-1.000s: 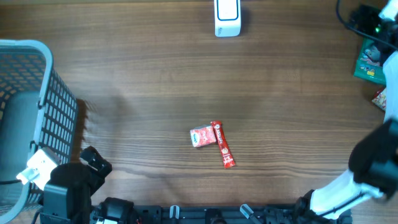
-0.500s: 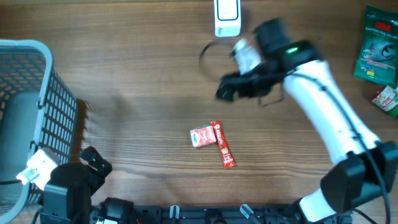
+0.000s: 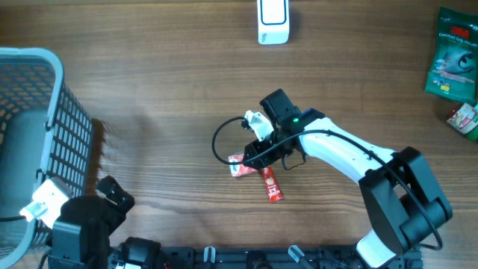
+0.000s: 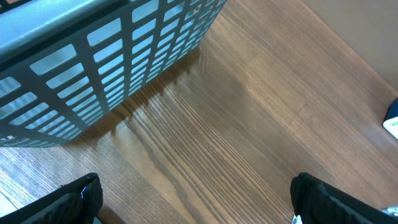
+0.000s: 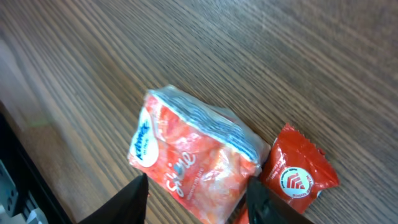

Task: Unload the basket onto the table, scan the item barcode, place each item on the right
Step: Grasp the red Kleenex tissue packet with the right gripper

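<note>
2 right fingertips [image 5: 135, 199] flank the tissue pack [image 5: 193, 158], its bottom cropped.

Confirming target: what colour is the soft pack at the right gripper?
The soft pack is orange-red with a pale blue end; right wrist view.

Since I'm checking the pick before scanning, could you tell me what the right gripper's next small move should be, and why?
Probably close the right gripper fully on the tissue pack: its fingers straddle one end of the pack, but a firm grip isn't evident. The red bar lies beside it, outside the fingers.
</note>
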